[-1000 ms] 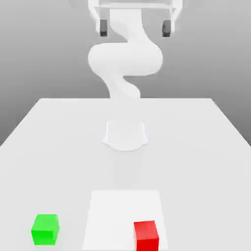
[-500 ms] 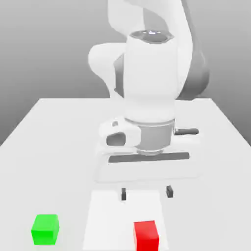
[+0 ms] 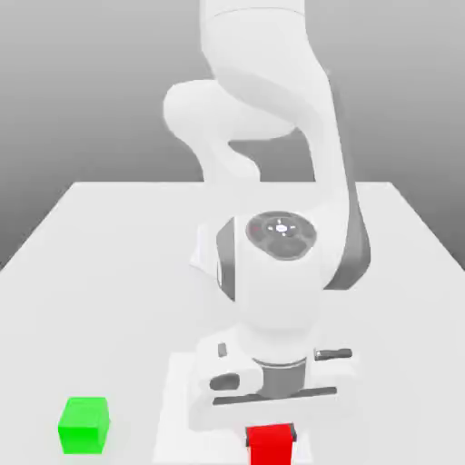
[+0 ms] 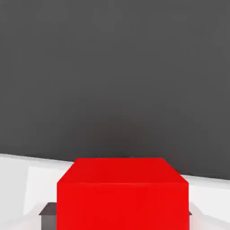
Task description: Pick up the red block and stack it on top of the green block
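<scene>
Hand [image 3: 271, 427] sits low over the red block [image 3: 270, 445], fingers closed on its two sides, so I'd lift it next, green block [image 3: 84, 425] waits well apart.

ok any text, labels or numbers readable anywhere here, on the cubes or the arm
None: there is no readable text.
Small bright red cube: plain matte faces, no label.
Small bright green cube: plain faces, no label.
White robot arm: a round marking on its joint cap, with no legible letters or numbers.
</scene>
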Controlling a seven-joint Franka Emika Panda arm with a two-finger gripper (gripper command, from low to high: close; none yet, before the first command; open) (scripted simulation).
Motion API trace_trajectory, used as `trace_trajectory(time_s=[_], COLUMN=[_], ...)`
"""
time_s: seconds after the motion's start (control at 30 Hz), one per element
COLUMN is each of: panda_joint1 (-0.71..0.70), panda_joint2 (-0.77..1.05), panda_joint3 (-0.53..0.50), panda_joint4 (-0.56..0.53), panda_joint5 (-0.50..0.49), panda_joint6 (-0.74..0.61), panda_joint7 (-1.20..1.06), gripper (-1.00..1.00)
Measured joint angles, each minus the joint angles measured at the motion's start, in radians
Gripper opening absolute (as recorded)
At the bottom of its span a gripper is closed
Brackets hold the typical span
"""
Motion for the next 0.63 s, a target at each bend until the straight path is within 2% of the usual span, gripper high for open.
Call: trace_trajectory(time_s=[0.13,0.37,0.5,0.53,0.63], panda_joint1=[-0.014,-0.208,-0.288,-0.297,-0.297], panda_joint2=[-0.128,-0.208,-0.109,-0.077,-0.077], panda_joint3=[0.002,-0.156,-0.189,-0.183,-0.183], panda_joint4=[-0.020,-0.021,-0.004,-0.002,-0.002], panda_joint5=[0.018,0.074,0.134,0.145,0.145], panda_joint6=[-0.109,-0.189,-0.110,-0.080,-0.080], panda_joint7=[-0.016,-0.108,-0.168,-0.177,-0.177], gripper=[-1.00,-1.00,-1.00,1.00,1.00])
